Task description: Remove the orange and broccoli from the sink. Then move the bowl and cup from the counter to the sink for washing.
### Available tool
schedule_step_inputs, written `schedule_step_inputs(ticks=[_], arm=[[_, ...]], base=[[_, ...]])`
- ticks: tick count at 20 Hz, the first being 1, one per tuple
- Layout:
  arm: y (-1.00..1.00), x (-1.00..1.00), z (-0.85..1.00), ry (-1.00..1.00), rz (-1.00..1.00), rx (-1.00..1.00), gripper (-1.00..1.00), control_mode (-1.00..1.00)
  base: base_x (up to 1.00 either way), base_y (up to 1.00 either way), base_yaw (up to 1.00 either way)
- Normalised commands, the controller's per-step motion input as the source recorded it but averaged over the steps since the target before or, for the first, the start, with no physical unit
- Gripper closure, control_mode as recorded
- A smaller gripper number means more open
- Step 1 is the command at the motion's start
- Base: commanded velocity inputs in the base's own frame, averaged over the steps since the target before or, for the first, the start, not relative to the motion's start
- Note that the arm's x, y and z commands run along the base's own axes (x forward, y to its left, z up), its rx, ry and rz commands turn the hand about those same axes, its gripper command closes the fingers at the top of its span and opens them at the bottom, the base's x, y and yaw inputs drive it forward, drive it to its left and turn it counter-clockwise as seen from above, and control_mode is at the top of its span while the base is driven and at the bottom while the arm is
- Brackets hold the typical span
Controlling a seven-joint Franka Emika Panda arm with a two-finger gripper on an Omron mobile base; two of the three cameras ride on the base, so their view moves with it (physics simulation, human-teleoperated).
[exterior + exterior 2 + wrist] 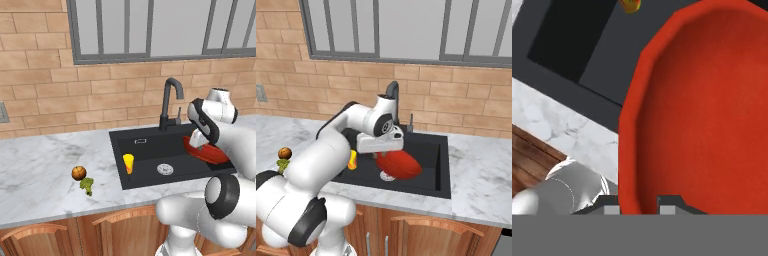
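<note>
My gripper [196, 142] is shut on the rim of the red bowl [209, 153], which hangs tilted over the right half of the black sink [145, 150]. In the hand view the bowl's rim [629, 150] runs down between my two fingertips, gripper [639, 202]. From the right base view the bowl [402, 164] hovers above the drain, under my gripper [383, 151]. The yellow cup [128, 163] stands in the sink's left part, also cup [352, 160] and cup [631, 5]. The orange [78, 173] and the broccoli [87, 186] lie together on the counter left of the sink.
A dark curved faucet [170, 100] rises behind the sink. The white drain [165, 169] sits mid-basin. Marble counter [40, 170] stretches left and counter [481, 170] to the right. A brick wall and a window stand behind.
</note>
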Motion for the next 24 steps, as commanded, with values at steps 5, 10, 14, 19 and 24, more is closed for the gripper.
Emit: schedule_step_inputs(ticks=[5,10,14,19,24], arm=[[0.2,0.23,-0.22,0.0,-0.2,0.05,1.0,-1.0],[0.11,0.36,-0.23,0.0,-0.09,0.0,1.0,-1.0],[0.06,0.41,-0.25,0.0,-0.03,0.0,1.0,-1.0],[0.01,0.39,-0.3,0.0,0.0,-0.04,1.0,-1.0],[0.0,0.35,-0.3,0.0,0.0,-0.07,1.0,-1.0]], base=[[0.0,0.0,0.0],[0.0,0.0,0.0],[0.0,0.0,0.0],[0.0,0.0,0.0],[0.0,0.0,0.0]])
